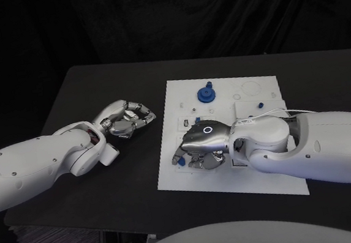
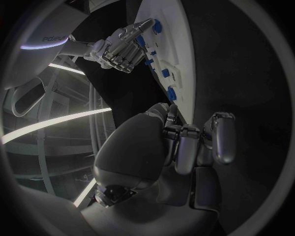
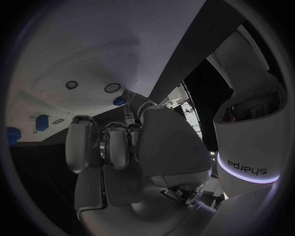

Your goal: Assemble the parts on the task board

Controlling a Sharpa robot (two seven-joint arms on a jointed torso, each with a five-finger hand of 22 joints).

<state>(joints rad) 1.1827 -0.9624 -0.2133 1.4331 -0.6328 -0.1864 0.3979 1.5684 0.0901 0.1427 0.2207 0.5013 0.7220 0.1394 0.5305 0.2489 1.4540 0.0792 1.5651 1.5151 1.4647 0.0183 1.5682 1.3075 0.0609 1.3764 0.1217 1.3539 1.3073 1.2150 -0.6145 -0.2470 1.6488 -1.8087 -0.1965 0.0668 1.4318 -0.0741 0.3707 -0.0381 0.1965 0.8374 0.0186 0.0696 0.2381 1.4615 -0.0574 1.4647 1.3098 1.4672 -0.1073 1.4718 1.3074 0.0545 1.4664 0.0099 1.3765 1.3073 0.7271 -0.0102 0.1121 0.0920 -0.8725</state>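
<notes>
White task board [image 1: 226, 98] lies flat, small blue parts [image 1: 206, 94] on it.

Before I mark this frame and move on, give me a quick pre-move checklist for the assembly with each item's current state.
1. Right hand over the task board: ok.
2. Right hand holding a part: cannot tell, fingers curl down and hide what is beneath.
3. Left hand off the board, on the black table: ok.
4. Left hand empty: ok, fingers curled with nothing visible in them.
5. Blue round part at the board's far end untouched: ok.
</notes>
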